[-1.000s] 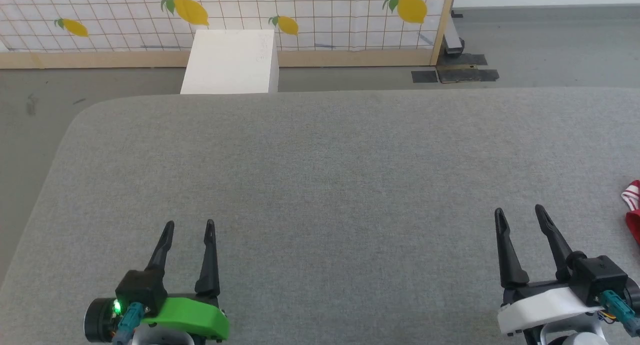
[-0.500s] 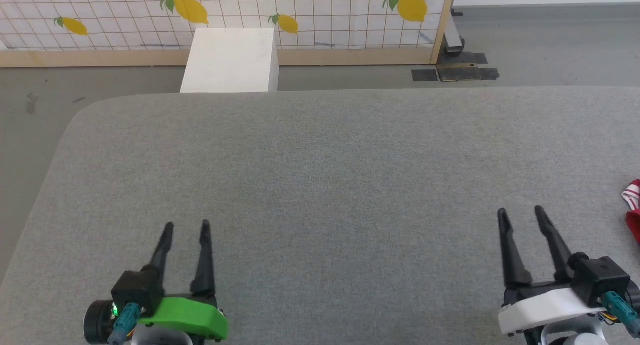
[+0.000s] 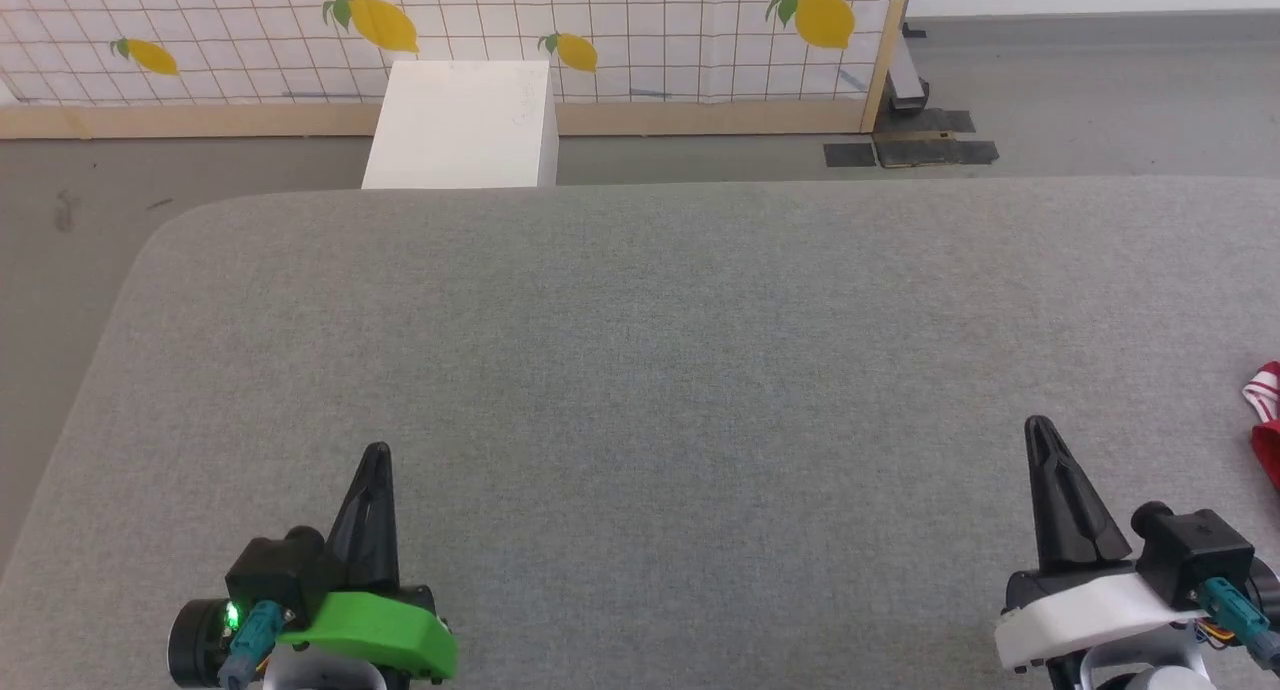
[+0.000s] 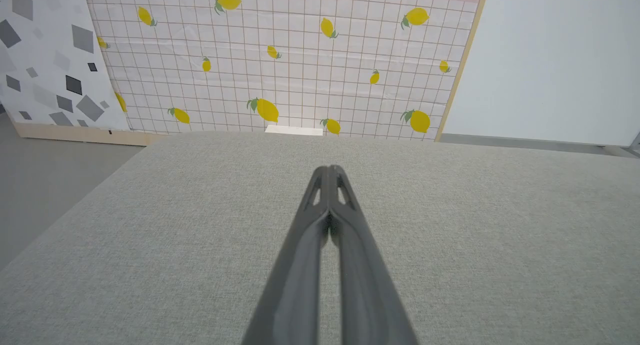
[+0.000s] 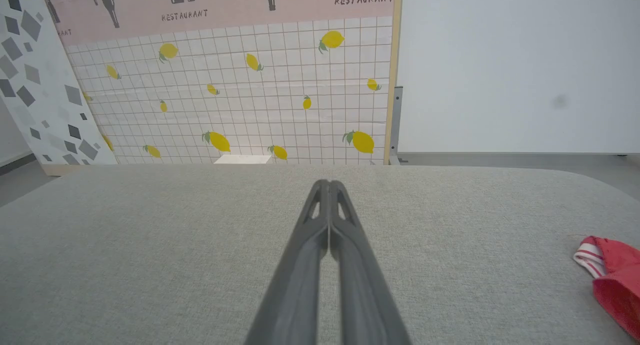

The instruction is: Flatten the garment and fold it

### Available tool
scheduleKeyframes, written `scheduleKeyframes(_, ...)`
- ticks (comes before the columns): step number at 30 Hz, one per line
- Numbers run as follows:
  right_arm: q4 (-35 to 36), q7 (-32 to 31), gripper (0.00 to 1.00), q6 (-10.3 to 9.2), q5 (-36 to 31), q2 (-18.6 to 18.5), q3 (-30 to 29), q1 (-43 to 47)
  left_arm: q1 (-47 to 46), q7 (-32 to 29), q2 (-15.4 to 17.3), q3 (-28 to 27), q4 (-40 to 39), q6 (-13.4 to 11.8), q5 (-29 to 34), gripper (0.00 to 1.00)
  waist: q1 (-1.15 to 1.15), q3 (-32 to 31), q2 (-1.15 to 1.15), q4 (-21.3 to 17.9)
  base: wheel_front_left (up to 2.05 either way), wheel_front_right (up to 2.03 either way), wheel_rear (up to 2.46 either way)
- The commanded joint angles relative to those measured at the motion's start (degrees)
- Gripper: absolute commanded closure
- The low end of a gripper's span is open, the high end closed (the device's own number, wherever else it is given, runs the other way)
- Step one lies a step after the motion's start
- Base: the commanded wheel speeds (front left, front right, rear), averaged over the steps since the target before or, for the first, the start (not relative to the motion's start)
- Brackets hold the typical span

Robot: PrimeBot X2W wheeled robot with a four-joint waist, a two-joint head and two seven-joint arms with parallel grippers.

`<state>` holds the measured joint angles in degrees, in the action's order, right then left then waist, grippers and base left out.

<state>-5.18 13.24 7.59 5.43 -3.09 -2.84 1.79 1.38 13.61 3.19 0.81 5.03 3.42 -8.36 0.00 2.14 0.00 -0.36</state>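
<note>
Only a corner of the garment (image 3: pixel 1267 422) shows at the right edge of the head view: red cloth with red-white striped trim, lying on the grey table (image 3: pixel 640 350). The right wrist view shows the same corner of the garment (image 5: pixel 614 275) at its lower right. My right gripper (image 3: pixel 1040 427) hovers near the table's front right, shut with nothing in it, a short way left of the cloth. My left gripper (image 3: pixel 376 453) is at the front left, also shut and empty. In the wrist views the left gripper (image 4: pixel 329 169) and the right gripper (image 5: pixel 329 183) have their tips pressed together.
Beyond the table's far edge stands a white box (image 3: pixel 462 122) on the floor, in front of a lemon-print panel (image 3: pixel 600 30) with a wooden frame. The table's left corner is rounded, with grey floor (image 3: pixel 60 220) beside it.
Both grippers went from wide open to fully shut. The arms stayed where they were and the garment has not moved.
</note>
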Motion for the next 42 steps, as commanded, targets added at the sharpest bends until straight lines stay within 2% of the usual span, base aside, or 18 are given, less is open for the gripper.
scheduleKeyframes(1, 0.5, -0.4, 1.0, -0.01, -0.6, 0.0, 0.2, -0.2, -0.2, -0.5, 0.0, -0.1, -0.4, -0.4, 0.8, 1.0, 0.0, 0.0, 0.0, 0.0, 0.0, 0.0, 0.0)
scheduleKeyframes(42, 2.2, -5.1, 1.0, -0.04, -2.3, 0.1, 1.1, -0.8, -0.6, -5.3, -0.1, -0.3, -2.1, -1.5, 3.5, 1.0, 0.0, -0.8, 0.0, 0.1, 0.0, 0.0, 0.0)
